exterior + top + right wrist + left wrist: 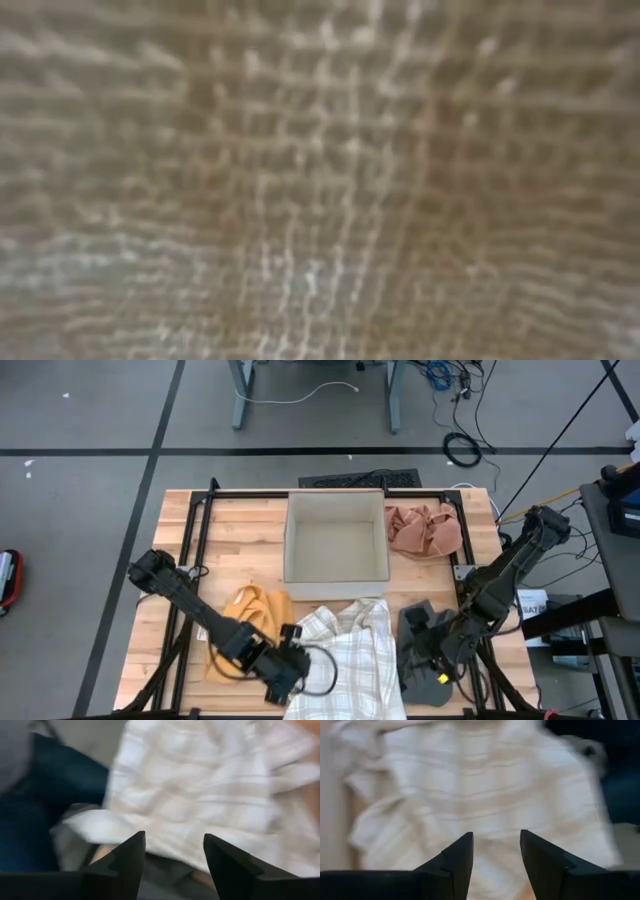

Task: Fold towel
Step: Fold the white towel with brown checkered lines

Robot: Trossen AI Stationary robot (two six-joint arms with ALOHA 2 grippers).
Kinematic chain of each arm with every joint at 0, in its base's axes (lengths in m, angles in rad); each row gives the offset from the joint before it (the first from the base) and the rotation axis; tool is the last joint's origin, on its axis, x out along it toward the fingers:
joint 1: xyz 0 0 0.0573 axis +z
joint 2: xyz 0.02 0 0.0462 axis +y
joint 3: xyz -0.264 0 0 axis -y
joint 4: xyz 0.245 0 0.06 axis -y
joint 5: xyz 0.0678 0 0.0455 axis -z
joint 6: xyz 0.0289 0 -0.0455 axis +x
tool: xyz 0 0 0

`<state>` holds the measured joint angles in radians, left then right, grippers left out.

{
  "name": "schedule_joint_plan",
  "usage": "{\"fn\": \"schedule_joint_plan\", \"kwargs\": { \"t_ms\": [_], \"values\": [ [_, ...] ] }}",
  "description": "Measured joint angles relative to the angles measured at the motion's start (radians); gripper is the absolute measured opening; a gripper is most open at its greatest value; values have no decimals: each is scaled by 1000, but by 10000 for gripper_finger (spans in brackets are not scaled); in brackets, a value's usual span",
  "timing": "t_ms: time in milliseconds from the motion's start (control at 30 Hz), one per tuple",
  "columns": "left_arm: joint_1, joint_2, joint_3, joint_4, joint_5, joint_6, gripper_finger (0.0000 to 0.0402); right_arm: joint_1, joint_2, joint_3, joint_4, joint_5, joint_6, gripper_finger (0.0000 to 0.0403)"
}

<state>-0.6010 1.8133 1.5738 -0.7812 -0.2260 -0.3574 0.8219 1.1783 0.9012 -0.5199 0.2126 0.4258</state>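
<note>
1. Dark fingers (455, 865) of the left pincer (496, 852) sit closest to the lens in its wrist view, spread apart with nothing between them; the checked towel (485, 795) lies just beyond the tips.
2. Seen from above, the left pincer (287, 672) is at the towel's (345, 660) left edge, and the right pincer (428, 660) at its right edge, also parted and empty, over a dark grey cloth (420, 628).
3. From both pincers outward: the towel lies rumpled at the near middle of the counter (240, 540), partly doubled, its far corner bunched up toward the open box (336, 538).
4. Left of the towel, touching it, lies a yellow cloth (250, 610). Beyond the towel stands the box, and right of the box lies a pinkish-brown cloth (424, 530).
5. Woven cloth blocks the table-level camera (320, 180) entirely, so that view gives no help.
6. What could go wrong: the fold looks uneven, and with both grips open the bunched corner may slump or spring back. A next grab at the left edge might catch the yellow cloth, since the two touch; at the right edge, the grey one.
7. Count: two pincers, one towel, three other cloths, one box.
</note>
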Motion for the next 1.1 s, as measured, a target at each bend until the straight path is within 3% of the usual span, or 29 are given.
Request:
{"fn": "schedule_joint_plan", "kwargs": {
  "t_ms": [167, 533, 633, 733, 1100],
  "values": [
    [75, 0, -108, 52, 2, -4, 170, -26, 47, 0, 18, 57, -54, 183],
    [179, 1, -330, 372, 143, 35, 170, -123, 271, -1, 90, 60, -132, 181],
    [198, 1, -366, 451, 203, 58, 170, -150, 309, -1, 103, 104, -141, 181],
    [210, 1, -382, 531, 272, 78, 170, -172, 328, -1, 124, 150, -156, 180],
    [228, 1, -383, 556, 268, 78, 170, -278, 343, -11, 244, 146, -230, 180]
  ]
}}
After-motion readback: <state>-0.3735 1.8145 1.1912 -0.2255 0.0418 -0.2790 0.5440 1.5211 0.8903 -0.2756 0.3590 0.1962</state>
